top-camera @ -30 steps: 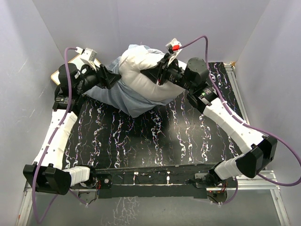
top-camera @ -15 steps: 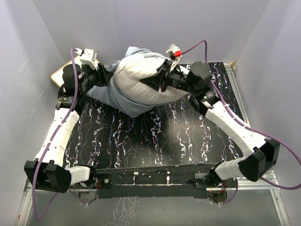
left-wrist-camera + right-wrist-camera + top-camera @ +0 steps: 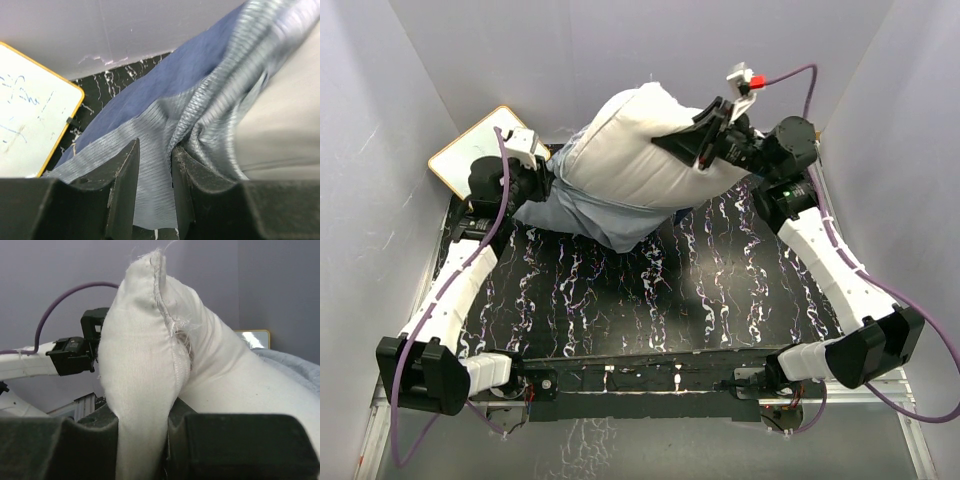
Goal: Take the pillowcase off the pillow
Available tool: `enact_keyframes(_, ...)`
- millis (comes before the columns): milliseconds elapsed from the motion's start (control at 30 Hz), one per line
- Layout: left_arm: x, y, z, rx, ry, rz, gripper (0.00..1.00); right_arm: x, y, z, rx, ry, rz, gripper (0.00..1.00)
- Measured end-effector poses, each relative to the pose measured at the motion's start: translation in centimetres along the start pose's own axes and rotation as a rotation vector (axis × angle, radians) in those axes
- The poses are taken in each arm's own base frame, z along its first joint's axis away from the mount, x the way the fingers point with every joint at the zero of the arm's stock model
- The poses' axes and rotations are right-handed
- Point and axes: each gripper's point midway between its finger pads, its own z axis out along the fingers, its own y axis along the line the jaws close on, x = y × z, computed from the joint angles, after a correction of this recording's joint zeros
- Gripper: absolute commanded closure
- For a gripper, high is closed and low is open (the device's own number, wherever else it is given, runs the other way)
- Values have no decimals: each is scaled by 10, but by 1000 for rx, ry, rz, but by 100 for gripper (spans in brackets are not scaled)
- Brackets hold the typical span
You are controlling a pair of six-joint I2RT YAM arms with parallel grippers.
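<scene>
The pillow is plump, white and plain, its woven cover frayed along a raised seam. It hangs lifted off the black, white-veined surface, one corner squeezed fast between the fingers of the right claw. The rest of it swells out ahead of that claw.

The pillowcase is soft ribbed cloth, pale grey-blue where it shows its reverse and navy farther off. It lies bunched under the pillow's far end, at the left claw. Those jaws stand narrow with a fold of the cloth in the gap. They do not pinch it yet. An orange-edged white board lies left of this claw.
</scene>
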Motion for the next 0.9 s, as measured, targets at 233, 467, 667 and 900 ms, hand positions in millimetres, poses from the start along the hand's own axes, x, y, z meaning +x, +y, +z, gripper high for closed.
enact_keyframes(233, 34, -6, -14, 23, 17, 32, 66, -32, -6, -19, 4, -64, 41, 92)
enact_keyframes(467, 24, -19, -33, 105, 10, 57, 25, -50, -3, -22, -10, -86, 48, 92)
enact_keyframes(667, -73, -53, -58, 332, -92, 112, 3, -64, 22, 3, -68, -100, -43, 92)
enact_keyframes(900, -156, -107, -129, 619, -255, 225, 3, -20, 51, 48, -183, -5, -52, 92)
